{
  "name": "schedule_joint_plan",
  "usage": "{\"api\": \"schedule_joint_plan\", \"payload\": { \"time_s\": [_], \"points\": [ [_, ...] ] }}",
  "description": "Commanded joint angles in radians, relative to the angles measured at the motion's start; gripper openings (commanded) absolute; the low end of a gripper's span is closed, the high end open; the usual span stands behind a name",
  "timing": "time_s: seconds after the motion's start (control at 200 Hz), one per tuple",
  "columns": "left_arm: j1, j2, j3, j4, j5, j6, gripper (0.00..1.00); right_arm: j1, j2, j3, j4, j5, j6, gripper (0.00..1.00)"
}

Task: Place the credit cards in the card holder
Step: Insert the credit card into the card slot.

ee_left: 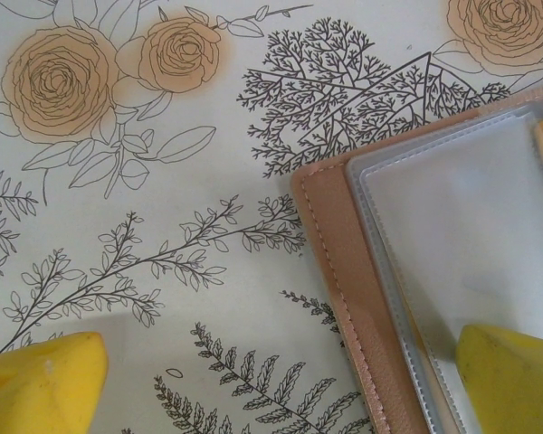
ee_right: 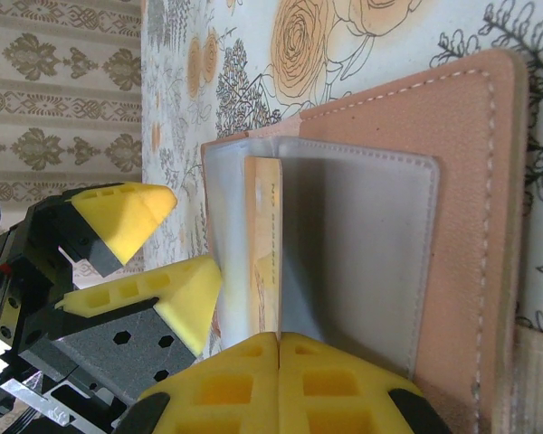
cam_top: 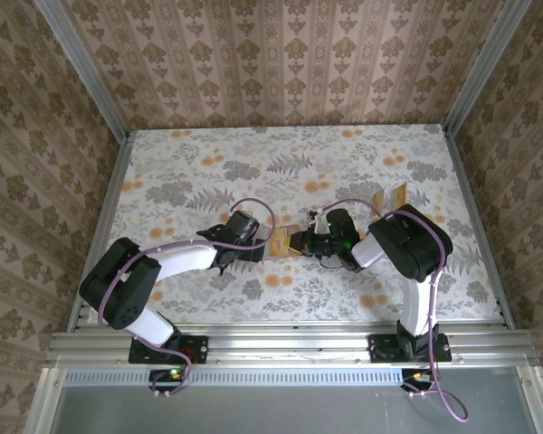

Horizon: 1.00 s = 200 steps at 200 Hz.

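The reddish-brown card holder (cam_top: 283,242) lies open mid-table, its clear sleeves (ee_left: 462,226) facing up. My right gripper (ee_right: 279,339) is shut on a tan credit card (ee_right: 267,235), held edge-on with its far end down between the clear sleeves of the card holder (ee_right: 475,181). My left gripper (ee_left: 271,389) is open wide over the holder's left edge (ee_left: 339,271); one yellow finger (ee_left: 511,380) is over the sleeve, the other (ee_left: 36,384) over the cloth. In the top view the left gripper (cam_top: 258,242) and right gripper (cam_top: 306,242) flank the holder. Two more credit cards (cam_top: 399,194) (cam_top: 379,201) lie at the right.
A floral cloth (cam_top: 253,163) covers the table, with metal rails (cam_top: 109,208) along its sides and patterned walls behind. The left gripper's yellow fingers (ee_right: 127,217) sit close beside the held card in the right wrist view.
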<state>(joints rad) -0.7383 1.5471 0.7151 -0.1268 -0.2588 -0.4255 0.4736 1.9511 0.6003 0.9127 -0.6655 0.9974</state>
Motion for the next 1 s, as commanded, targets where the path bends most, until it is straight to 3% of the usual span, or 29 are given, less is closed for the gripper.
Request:
{"api": "schedule_joint_plan", "payload": {
  "time_s": [0.0, 0.995],
  "points": [
    [0.003, 0.005, -0.019, -0.056, -0.003, 0.003, 1.00, -0.007, 0.014, -0.028, -0.106, 0.035, -0.025, 0.00],
    [0.001, 0.004, -0.022, -0.053, -0.003, 0.000, 1.00, 0.039, 0.055, 0.075, -0.182, -0.003, -0.035, 0.00]
  ]
}}
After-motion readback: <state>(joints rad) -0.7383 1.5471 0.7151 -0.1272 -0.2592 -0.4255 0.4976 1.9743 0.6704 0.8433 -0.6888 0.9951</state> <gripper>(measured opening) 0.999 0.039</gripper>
